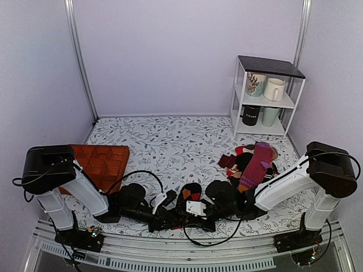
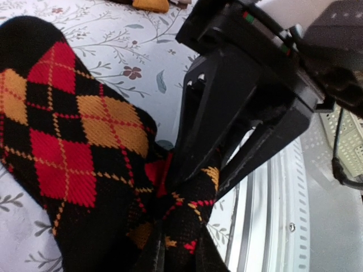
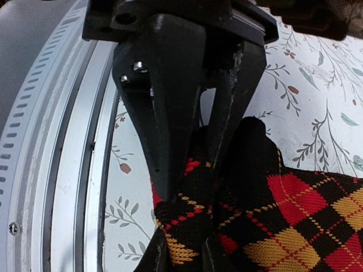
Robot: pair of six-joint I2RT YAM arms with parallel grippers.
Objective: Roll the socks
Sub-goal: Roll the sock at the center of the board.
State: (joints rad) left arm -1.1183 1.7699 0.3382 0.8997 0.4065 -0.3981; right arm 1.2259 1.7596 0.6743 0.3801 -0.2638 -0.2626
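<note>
The socks [image 2: 74, 141] are black knit with red and orange diamonds crossed by thin stitched lines. They lie on the flowered table [image 1: 170, 141] at its near edge, between the two arms, bunched into a raised fold at one end. The left gripper [image 3: 190, 175] and the right gripper [image 2: 198, 181] face each other, both pinching that fold. At the back right a shelf [image 1: 271, 66] holds four mugs [image 1: 274, 89], two per tier. A brown compartment tray [image 1: 105, 158] sits left.
</note>
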